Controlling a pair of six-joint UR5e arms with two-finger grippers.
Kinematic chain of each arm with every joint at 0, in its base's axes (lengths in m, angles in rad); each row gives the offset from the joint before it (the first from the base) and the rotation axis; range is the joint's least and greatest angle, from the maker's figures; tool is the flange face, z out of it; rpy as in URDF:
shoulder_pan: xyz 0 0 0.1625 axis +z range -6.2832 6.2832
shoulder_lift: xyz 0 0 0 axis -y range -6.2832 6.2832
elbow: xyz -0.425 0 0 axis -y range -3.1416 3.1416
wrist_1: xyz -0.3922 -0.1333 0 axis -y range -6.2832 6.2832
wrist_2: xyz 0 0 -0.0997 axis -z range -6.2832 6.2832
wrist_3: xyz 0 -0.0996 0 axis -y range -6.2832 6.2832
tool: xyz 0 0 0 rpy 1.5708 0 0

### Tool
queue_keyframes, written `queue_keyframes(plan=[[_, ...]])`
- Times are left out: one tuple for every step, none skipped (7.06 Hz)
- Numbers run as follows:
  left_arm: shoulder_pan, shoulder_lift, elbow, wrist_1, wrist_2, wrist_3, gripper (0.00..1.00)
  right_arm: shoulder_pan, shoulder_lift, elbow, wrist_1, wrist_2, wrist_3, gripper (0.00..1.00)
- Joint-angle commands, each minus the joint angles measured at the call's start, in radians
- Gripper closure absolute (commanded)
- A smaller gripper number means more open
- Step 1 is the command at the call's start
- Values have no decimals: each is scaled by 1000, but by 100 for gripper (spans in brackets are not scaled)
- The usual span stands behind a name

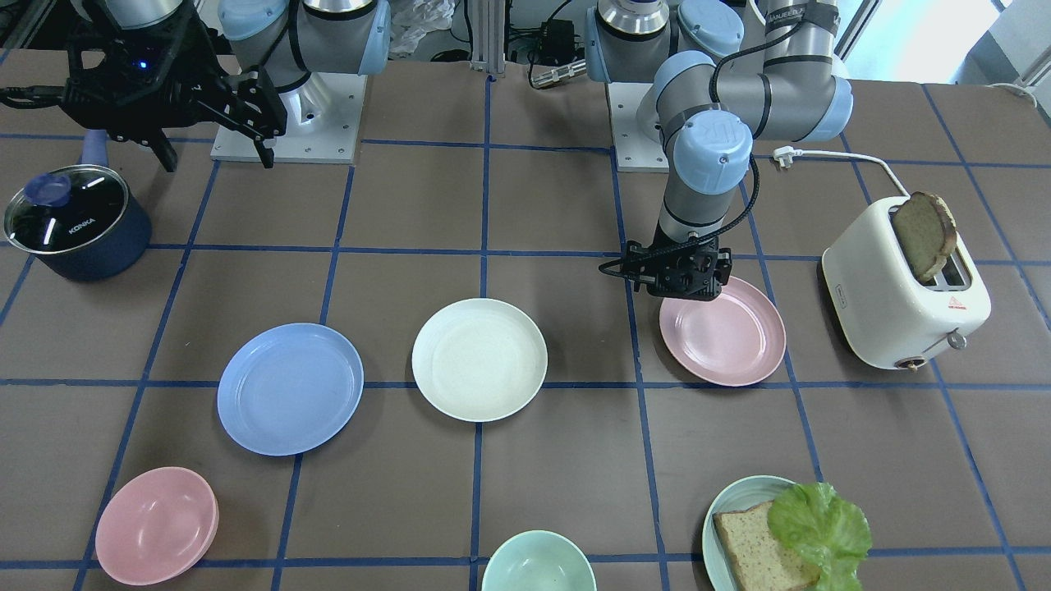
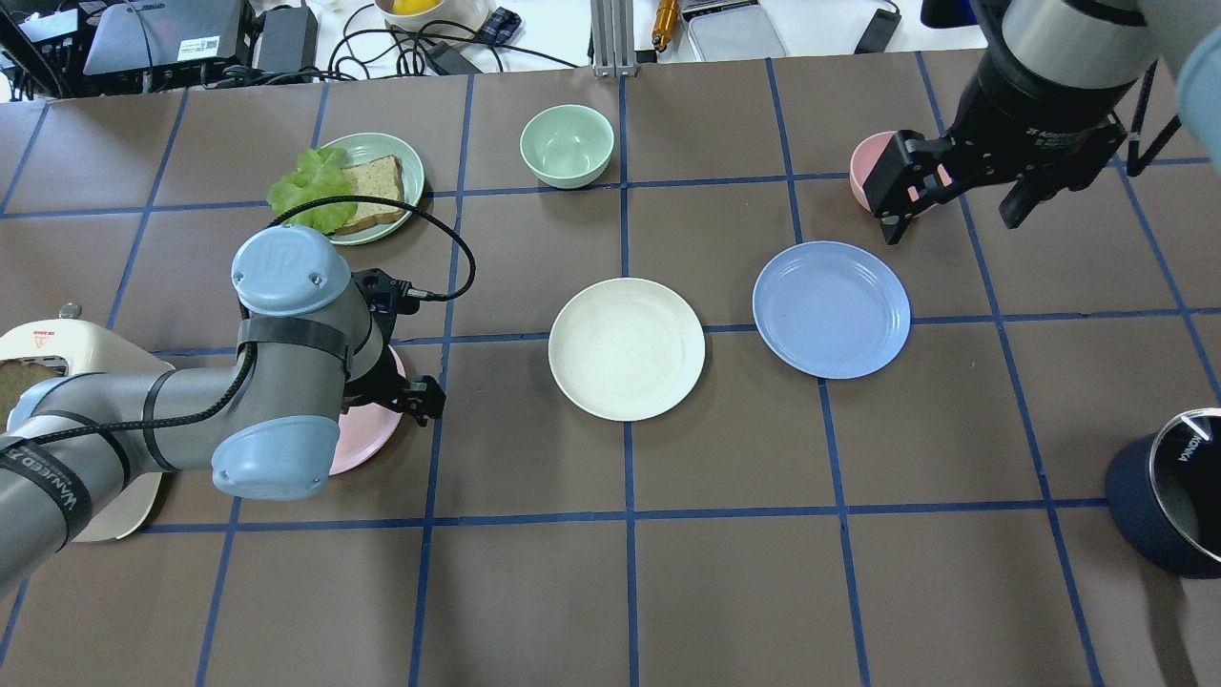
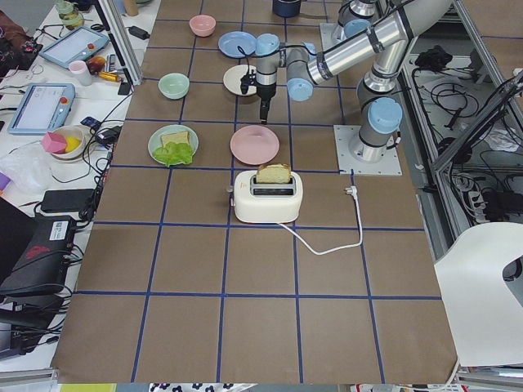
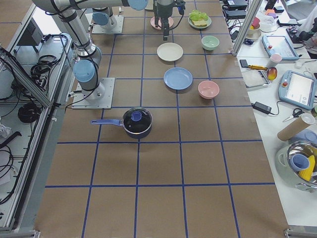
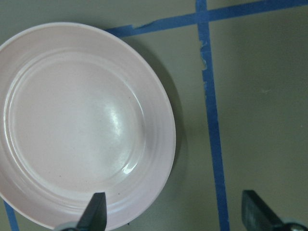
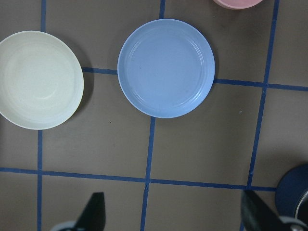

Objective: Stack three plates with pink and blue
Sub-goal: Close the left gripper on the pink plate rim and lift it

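Note:
The pale pink plate (image 1: 731, 336) lies on the table next to the toaster. It fills the left half of the left wrist view (image 5: 82, 125). My left gripper (image 1: 680, 277) hangs open and low over the plate's near rim. In the left wrist view (image 5: 175, 219) one fingertip (image 5: 96, 211) is above the rim and the other is above bare table. The cream-white plate (image 1: 479, 359) lies mid-table and the light blue plate (image 1: 290, 387) beside it, apart. My right gripper (image 2: 954, 205) is open and empty, held high. Its wrist view shows the blue plate (image 6: 166, 67) and cream plate (image 6: 38, 79) below.
A white toaster (image 1: 895, 295) with a bread slice stands beside the pink plate. A teal plate (image 1: 731, 505) holds bread and lettuce. A mint bowl (image 1: 538, 562) and a pink bowl (image 1: 156, 525) sit on the operators' side. A dark lidded pot (image 1: 78, 222) stands near the right arm.

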Motion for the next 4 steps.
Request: queue_keyframes(plan=[[-5,-47,1,47,3,5,0,-2,0,0,0,0,0,0],[-6,-64,0,64,3,6,0,-2,0,0,0,0,0,0],[-8,-78,0,74,5,6,0,0,0,0,0,0,0,0],[-8,-87,0,80,5,26,0,0,0,0,-1,0,0,0]])
